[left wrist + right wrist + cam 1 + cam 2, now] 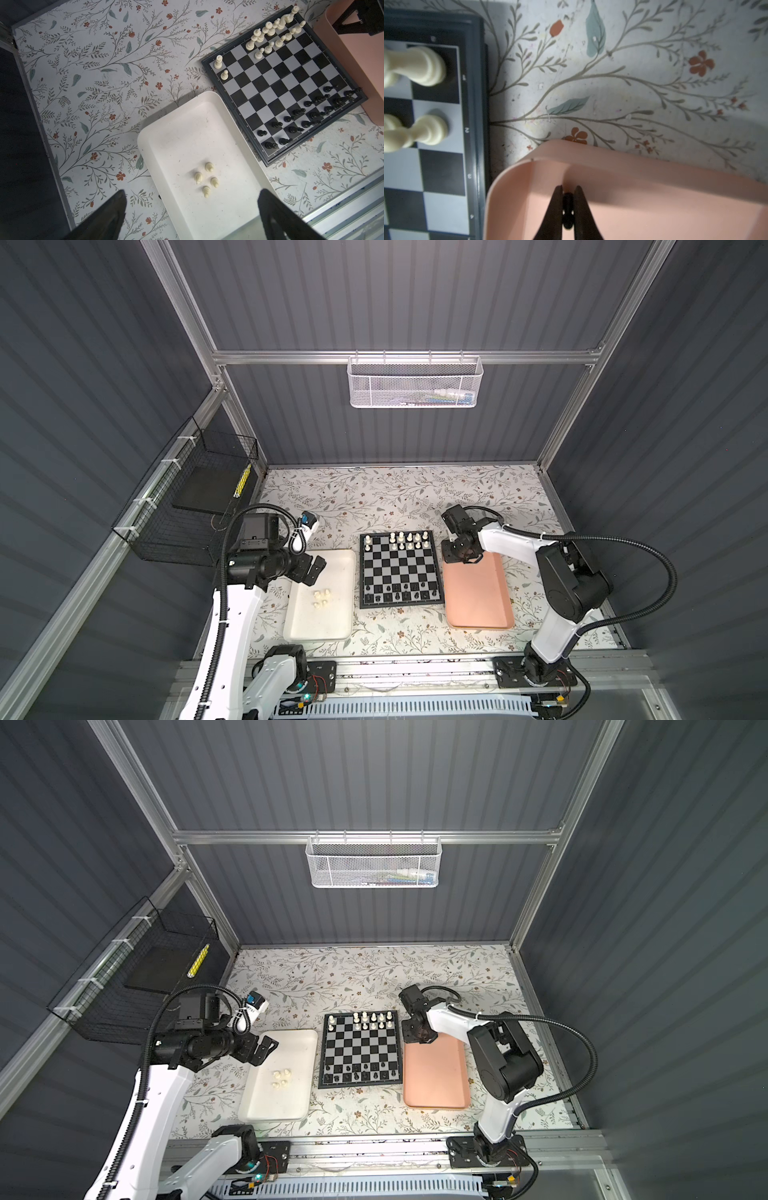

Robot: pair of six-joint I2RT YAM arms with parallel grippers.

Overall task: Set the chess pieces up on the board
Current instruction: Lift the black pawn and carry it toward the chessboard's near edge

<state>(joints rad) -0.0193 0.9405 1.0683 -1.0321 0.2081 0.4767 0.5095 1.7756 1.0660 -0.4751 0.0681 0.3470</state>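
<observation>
Chessmen (218, 61) look light, hard, slick, so you pinch at the waist: right gripper (568, 188) nips a black piece (568, 209) over the pink tray (654, 197) far-left corner, left gripper (313, 569) gapes wide above four cream pieces (209, 166) in the white tray (228, 207), left of board (400, 568).

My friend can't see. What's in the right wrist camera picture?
The right gripper pinches a black chess piece over the pink tray. Beside the tray sits a corner of the board with cream pieces.
</observation>
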